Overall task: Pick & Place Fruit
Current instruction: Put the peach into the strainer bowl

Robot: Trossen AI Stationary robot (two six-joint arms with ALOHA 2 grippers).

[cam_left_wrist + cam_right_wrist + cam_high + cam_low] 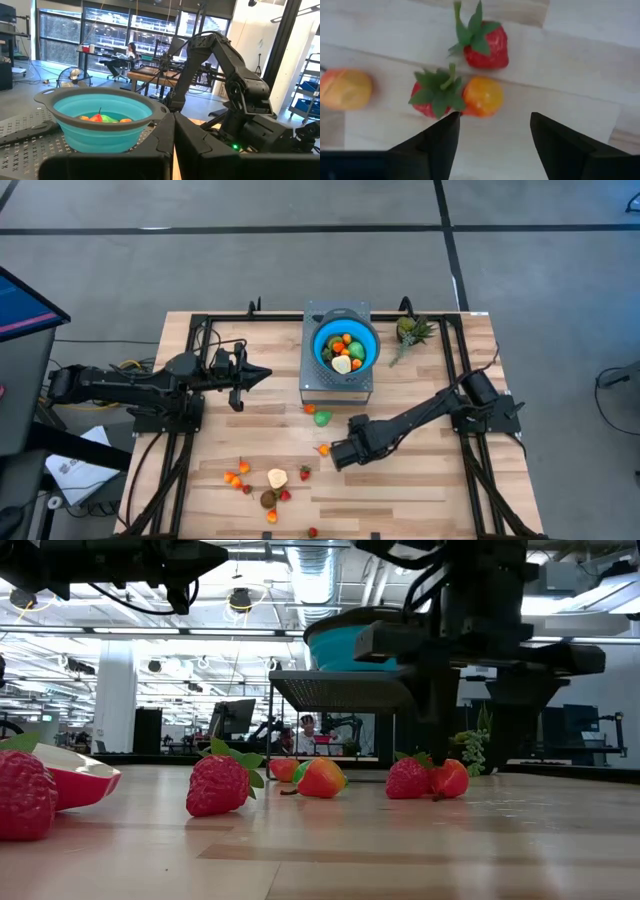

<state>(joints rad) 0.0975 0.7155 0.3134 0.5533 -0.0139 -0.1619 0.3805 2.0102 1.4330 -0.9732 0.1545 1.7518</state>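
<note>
A blue bowl (346, 345) holding several toy fruits stands on a grey perforated stand (337, 385) at the table's far middle. My right gripper (332, 452) points down over the table's middle, open (492, 134). Just beyond its fingertips lie a small orange fruit (482, 96) and a leafy strawberry (432, 95), touching each other. A second strawberry (485, 47) and an orange-yellow fruit (345, 89) lie close by. Nothing is between the fingers. My left gripper (262, 373) waits shut, raised left of the bowl (100, 120).
Loose fruits lie near the front left (268, 485); a green one (322, 418) and a red one (310, 409) lie before the stand. A spiky pineapple-like piece (410, 330) sits at the far right. A black frame (470, 470) borders the table. People sit in the room beyond.
</note>
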